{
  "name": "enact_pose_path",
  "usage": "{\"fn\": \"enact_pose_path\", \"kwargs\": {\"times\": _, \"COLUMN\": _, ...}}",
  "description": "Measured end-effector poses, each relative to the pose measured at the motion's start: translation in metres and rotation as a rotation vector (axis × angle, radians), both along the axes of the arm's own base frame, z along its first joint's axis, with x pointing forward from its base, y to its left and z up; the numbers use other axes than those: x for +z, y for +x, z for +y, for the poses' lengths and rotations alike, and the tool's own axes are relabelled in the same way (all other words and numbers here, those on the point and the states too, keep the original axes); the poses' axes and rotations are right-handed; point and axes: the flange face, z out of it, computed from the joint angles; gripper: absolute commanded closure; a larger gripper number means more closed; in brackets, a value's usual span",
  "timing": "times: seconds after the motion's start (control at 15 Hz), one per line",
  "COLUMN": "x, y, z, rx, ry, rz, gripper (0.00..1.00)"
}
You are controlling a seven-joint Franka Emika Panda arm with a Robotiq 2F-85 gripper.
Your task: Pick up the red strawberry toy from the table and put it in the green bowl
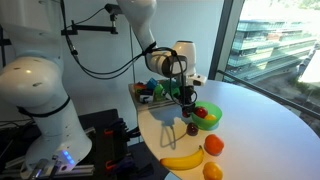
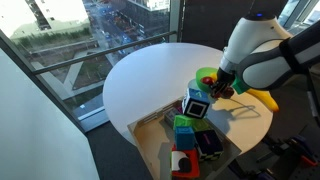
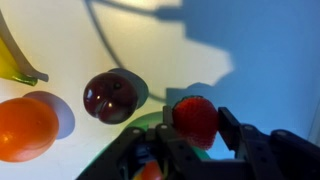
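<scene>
My gripper [image 3: 196, 122] is shut on the red strawberry toy [image 3: 195, 115], which sits between the two fingers in the wrist view. The gripper hangs just above the table next to the green bowl [image 1: 209, 117], whose rim shows under the fingers in the wrist view [image 3: 140, 122]. In both exterior views the gripper [image 1: 186, 100] [image 2: 218, 89] is low by the bowl [image 2: 205, 74], and the strawberry itself is too small to make out there. A red piece [image 1: 200, 113] lies inside the bowl.
A maroon piece [image 3: 110, 95] [image 1: 193, 127], an orange [image 3: 25, 128] [image 1: 213, 146] and a banana [image 3: 14, 60] [image 1: 182, 159] lie near the bowl. A second orange [image 1: 212, 171] sits at the table's edge. A tray of mixed items [image 2: 190, 140] stands behind the gripper.
</scene>
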Motion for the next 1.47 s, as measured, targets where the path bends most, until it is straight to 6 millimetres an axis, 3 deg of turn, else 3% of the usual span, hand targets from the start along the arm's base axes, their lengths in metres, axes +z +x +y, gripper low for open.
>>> {"fn": "enact_pose_path", "kwargs": {"times": 0.67, "x": 0.074, "y": 0.004, "z": -0.011, "rx": -0.013, "ry": 0.033, "rz": -0.045, "gripper": 0.77}}
{"fn": "enact_pose_path", "kwargs": {"times": 1.0, "x": 0.085, "y": 0.017, "z": -0.027, "rx": -0.042, "ry": 0.031, "rz": -0.073, "gripper": 0.77}}
{"fn": "enact_pose_path", "kwargs": {"times": 1.47, "x": 0.075, "y": 0.046, "z": -0.048, "rx": -0.095, "ry": 0.017, "rz": -0.081, "gripper": 0.77}}
